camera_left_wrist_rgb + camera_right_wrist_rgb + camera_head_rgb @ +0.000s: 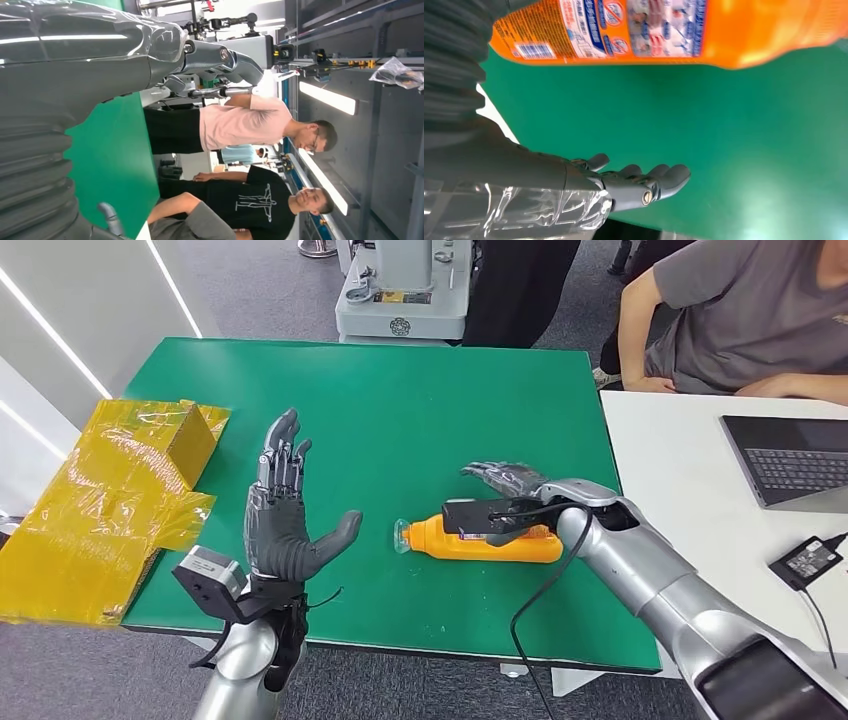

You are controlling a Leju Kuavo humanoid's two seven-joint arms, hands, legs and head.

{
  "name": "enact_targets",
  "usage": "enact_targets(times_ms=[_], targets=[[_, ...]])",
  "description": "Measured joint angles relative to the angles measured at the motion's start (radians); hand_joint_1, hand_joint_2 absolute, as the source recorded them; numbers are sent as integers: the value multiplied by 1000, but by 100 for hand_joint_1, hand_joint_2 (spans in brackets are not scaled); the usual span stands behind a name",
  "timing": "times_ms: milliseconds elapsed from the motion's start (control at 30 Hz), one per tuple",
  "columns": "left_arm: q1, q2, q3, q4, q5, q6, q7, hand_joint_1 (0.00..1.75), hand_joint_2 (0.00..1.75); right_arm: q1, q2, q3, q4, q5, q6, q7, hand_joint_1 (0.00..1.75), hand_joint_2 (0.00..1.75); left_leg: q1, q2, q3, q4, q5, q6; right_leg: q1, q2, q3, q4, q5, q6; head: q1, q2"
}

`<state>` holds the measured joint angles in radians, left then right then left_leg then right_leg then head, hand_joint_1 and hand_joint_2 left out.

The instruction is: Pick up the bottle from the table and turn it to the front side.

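One orange bottle (487,539) lies on its side on the green bench (400,410), a little right of middle and toward the near edge, cap pointing to 9 o'clock. The right hand (505,480) sits just behind the bottle at 12 o'clock from it, fingers (659,181) spread and holding nothing; the right wrist view shows green bench between them and the printed label, so no contact yet.

The left hand (285,515) stands at 9 o'clock from the bottle, well apart, held upright with fingers apart, empty.

The bottle looks like rigid plastic with a glossy label, so likely light to moderate in weight, stiff enough not to buckle, but slick and prone to rolling on its rounded side. The broad middle of the body seems the surest place to take hold, wrapping from behind, since the narrow neck offers less purchase.

Open bench lies all around the bottle, with most room toward 12 and 9 o'clock. The near edge at 6 o'clock is the closest drop. A yellow wrapped box (120,495) sits off at 9 o'clock, and a white desk (690,480) with a laptop (795,460) at 3 o'clock, where a seated person (740,320) leans.
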<state>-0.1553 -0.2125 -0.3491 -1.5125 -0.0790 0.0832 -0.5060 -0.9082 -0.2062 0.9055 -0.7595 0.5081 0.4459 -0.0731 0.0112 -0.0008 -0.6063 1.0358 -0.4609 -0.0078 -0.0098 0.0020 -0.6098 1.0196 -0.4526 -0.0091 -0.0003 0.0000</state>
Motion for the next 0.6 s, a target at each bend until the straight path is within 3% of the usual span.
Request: enact_targets(times_ms=[200, 600], targets=[[-9, 2, -10, 7, 7, 0, 1, 0, 175, 11, -25, 31, 39, -22, -1, 0, 0, 175, 0, 1, 0, 1, 0, 0, 0, 1, 0, 0, 0, 0, 0, 0], [-33, 8, -41, 36, 24, 2, 19, 0, 175, 122, -125, 66, 48, -38, -80, 36, 0, 175, 0, 0, 0, 1, 0, 1, 0, 0, 1, 0, 0, 0, 0, 0]])
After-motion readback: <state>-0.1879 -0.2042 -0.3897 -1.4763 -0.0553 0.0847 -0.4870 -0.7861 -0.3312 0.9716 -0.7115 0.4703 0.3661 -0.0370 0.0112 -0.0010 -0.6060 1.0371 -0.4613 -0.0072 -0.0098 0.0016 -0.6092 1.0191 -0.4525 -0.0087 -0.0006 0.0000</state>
